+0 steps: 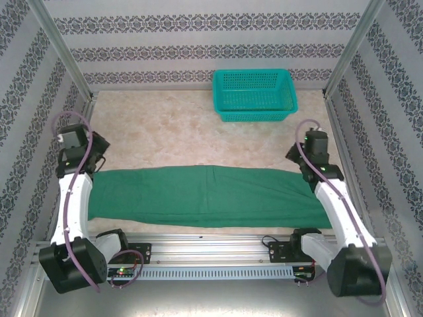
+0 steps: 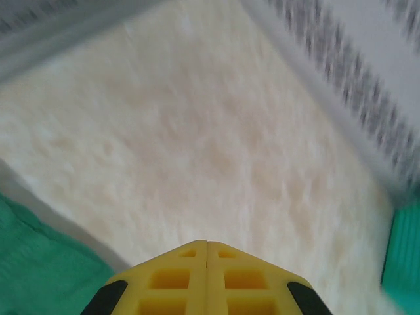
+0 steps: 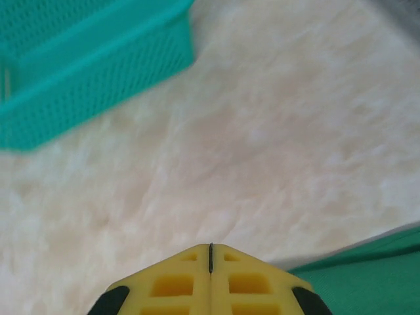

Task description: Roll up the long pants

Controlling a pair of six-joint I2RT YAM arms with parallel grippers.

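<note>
Patterned walls, beige table, long pants laid flat, teal basket

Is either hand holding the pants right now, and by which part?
Nothing is held. The left hand and right hand are both shut empty; the long pants lie flat on the table.

The left gripper is seen with its yellow fingers pressed together. The long pants are glimpsed just left of it, a blurred teal basket well to its right, and pale mottled tabletop ahead.
</note>
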